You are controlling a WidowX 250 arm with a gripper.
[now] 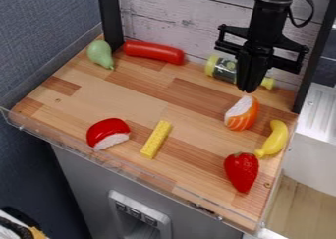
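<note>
Downward hangs a closed black gripper (247,91), close to orange-and-white toy sushi (242,114); a yellow banana (275,138) and red strawberry (241,171) lie nearby

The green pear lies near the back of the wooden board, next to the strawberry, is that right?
Not the strawberry: in the camera view, the green pear lies near the back of the wooden board, next to a red sausage-shaped toy.
</note>
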